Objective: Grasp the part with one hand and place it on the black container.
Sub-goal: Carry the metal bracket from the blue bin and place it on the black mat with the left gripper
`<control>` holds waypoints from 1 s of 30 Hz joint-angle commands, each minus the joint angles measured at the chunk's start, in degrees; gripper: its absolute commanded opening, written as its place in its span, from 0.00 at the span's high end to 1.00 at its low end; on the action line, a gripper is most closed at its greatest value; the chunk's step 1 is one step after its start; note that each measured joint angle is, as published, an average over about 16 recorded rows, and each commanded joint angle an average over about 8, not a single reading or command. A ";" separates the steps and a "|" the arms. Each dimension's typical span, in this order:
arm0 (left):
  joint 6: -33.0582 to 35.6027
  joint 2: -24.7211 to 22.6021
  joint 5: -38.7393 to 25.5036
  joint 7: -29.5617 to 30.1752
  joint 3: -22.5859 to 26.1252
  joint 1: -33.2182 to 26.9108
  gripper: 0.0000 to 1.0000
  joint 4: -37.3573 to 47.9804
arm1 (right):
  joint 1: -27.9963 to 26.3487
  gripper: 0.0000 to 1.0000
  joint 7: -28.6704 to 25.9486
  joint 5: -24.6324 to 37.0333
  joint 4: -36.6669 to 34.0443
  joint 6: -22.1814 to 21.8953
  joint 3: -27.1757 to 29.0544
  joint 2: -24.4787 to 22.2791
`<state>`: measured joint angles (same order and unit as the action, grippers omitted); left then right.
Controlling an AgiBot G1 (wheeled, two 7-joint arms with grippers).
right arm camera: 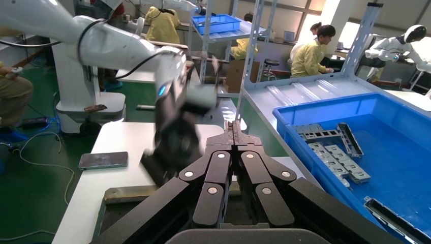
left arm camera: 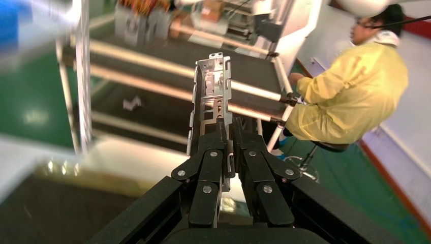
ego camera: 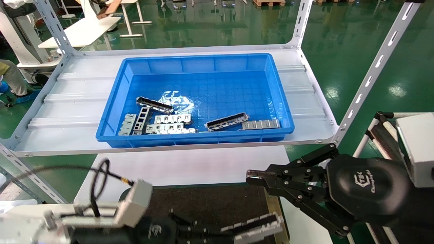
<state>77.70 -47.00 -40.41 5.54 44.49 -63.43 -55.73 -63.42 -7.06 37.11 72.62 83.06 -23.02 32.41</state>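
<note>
Left wrist view shows the part (left arm camera: 212, 96) clamped by its lower end in the left hand (left arm camera: 227, 133), sticking out ahead of the jaws with its open, slotted face toward the camera. Seen from the head, that same part (ego camera: 259, 226) hangs well above the near right portion of the black container (ego camera: 210, 203), the left hand (ego camera: 203, 232) reaching in from the robot's left; the part does not touch the surface.

By my judgement the pick is done and the carry nearly so: what is left is to set the part down flat on the container and let go. Two more channels (ego camera: 154, 104) (ego camera: 226, 121) lie in the blue bin (ego camera: 112, 117) on the shelf (ego camera: 67, 112) among flat slotted plates (ego camera: 169, 119).

The right hand (ego camera: 252, 179) waits near the container's right edge, jaws pressed together on nothing, as the right wrist view confirms (right arm camera: 235, 131). It sits close to the part's free end, so room on that side looks tight; toward the container's middle and left the dark surface is open. The shelf's front lip overhangs the white bench (ego camera: 190, 166) beyond the container, limiting any lift upward and forward.
</note>
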 commanded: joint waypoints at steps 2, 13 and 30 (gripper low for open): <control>-6.00 1.54 0.05 3.17 0.65 4.99 1.00 -5.22 | 0.00 1.00 0.00 0.00 0.00 0.00 0.00 0.00; -37.32 1.73 -4.59 11.56 3.24 18.49 1.00 -18.00 | 0.00 1.00 0.00 0.00 0.00 0.00 0.00 0.00; -77.57 -10.61 -8.29 19.82 10.17 23.22 1.00 -19.00 | 0.00 1.00 0.01 -0.01 0.00 0.00 -0.01 0.00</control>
<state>0.46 -57.39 -48.12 25.03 54.62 -40.27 -74.75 -63.42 -7.05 37.10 72.62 83.05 -23.03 32.40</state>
